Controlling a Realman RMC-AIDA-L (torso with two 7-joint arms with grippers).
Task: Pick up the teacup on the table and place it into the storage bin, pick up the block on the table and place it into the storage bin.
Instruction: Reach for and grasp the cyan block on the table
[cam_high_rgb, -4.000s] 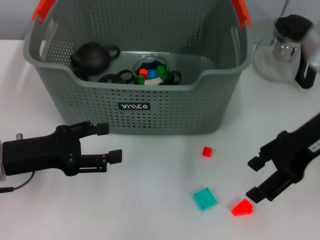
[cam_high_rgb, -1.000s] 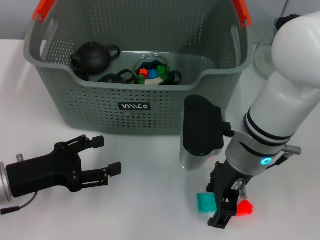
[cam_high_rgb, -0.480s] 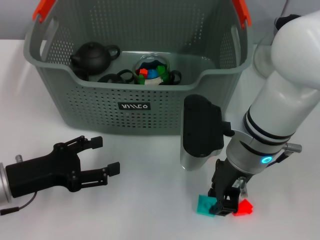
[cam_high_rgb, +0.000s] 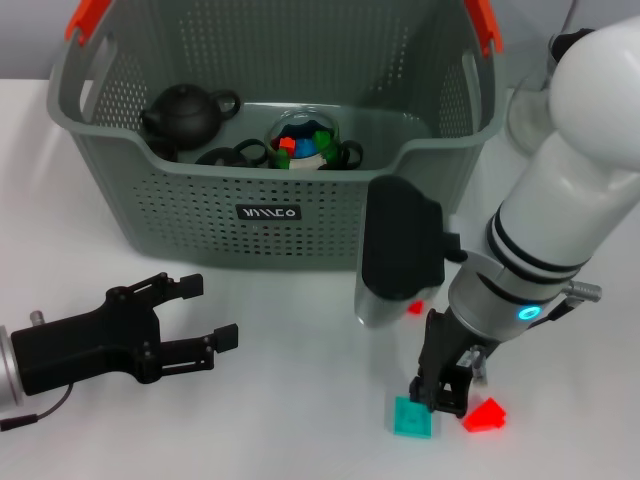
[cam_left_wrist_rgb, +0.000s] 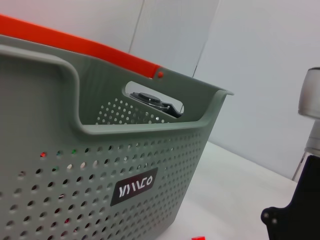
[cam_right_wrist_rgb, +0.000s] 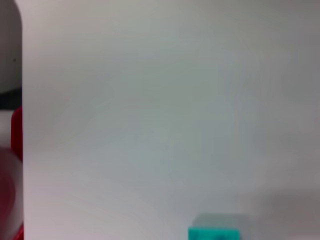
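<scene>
**Right gripper low over the loose blocks, bin already part filled**

While the black left gripper (cam_high_rgb: 205, 312) rests low over the white table (cam_high_rgb: 280, 420) at the left, its two fingers spread wide and holding nothing, the large grey perforated plastic storage bin (cam_high_rgb: 270, 215) with orange-red handle pieces stands behind it, its small black label facing the robot. Inside the bin, from left to right, sit a dark round teapot with a lid (cam_high_rgb: 185, 113), some dark ring-shaped pieces (cam_high_rgb: 232, 155) on the floor of the bin, and a clear dome-shaped container (cam_high_rgb: 303, 140) holding small red, blue, green and white blocks. The left wrist view shows the bin's perforated wall (cam_left_wrist_rgb: 100, 170) and label close up.

Right of the bin's front, the white right arm reaches down with its black wrist unit. The right gripper (cam_high_rgb: 445, 392) points at the table between a flat teal square block (cam_high_rgb: 412, 417) and a red wedge-shaped block (cam_high_rgb: 484, 415); whether its fingers are apart or closed I cannot tell. A small red cube (cam_high_rgb: 414, 307) lies just behind, partly hidden by the arm. At the far right, behind the arm, stands a clear glass pitcher with a dark lid (cam_high_rgb: 540, 110). No teacup shows on the table.
</scene>
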